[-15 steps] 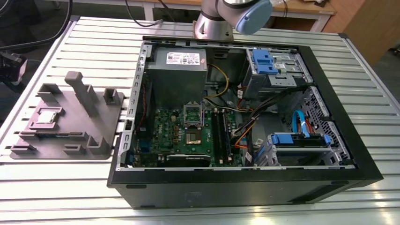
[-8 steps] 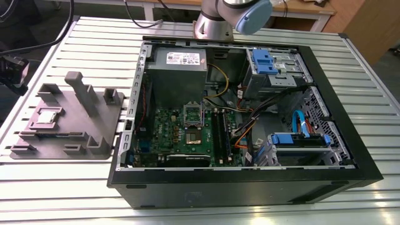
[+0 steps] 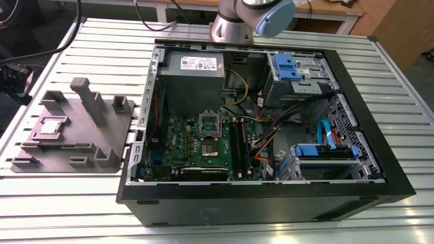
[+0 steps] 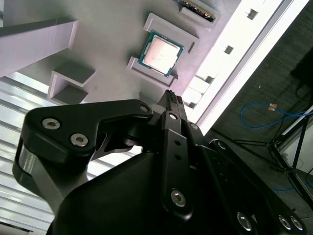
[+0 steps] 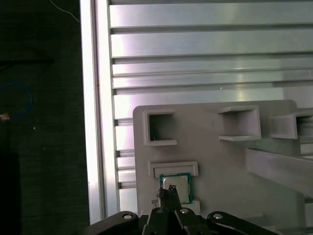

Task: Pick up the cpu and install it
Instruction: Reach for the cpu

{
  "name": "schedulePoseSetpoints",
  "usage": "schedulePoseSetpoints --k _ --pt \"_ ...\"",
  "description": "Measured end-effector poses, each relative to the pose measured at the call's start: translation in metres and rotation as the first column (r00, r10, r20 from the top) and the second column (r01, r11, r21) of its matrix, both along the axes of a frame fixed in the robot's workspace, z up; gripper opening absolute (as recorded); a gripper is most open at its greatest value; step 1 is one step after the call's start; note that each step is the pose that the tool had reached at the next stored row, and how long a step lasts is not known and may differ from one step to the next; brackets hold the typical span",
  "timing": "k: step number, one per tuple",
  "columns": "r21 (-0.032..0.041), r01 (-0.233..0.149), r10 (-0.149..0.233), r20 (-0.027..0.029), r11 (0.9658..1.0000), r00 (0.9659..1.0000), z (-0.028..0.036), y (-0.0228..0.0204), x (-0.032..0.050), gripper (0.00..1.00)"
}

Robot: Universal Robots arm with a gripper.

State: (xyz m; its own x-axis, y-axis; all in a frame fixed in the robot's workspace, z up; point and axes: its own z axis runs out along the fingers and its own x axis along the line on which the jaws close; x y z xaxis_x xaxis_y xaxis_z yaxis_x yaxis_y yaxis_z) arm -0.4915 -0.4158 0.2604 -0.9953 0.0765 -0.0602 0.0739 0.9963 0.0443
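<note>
While the small flat square silver-grey cpu (image 4: 161, 53) lies in a pocket of the big grey plastic holder (image 4: 112, 34), the black pincer (image 4: 172, 98) is near it, clenched on nothing.

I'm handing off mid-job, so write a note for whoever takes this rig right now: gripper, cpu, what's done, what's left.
Gripper: fingers shut, holding nothing, poised over the grey moulded fixture.
Small square silver-topped cpu: lying flat in its fixture recess, not gripped.
Metal-framed socket: on the green motherboard inside the open black computer case.
Done: nothing yet shows.
Left: pick up the cpu and install it.
</note>
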Motion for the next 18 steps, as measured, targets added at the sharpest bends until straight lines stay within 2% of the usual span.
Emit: schedulePoseSetpoints --k 18 --pt "0.0000 0.000 0.000 -0.0004 1.0000 1.0000 -0.0125 0.0000 0.0000 0.11"
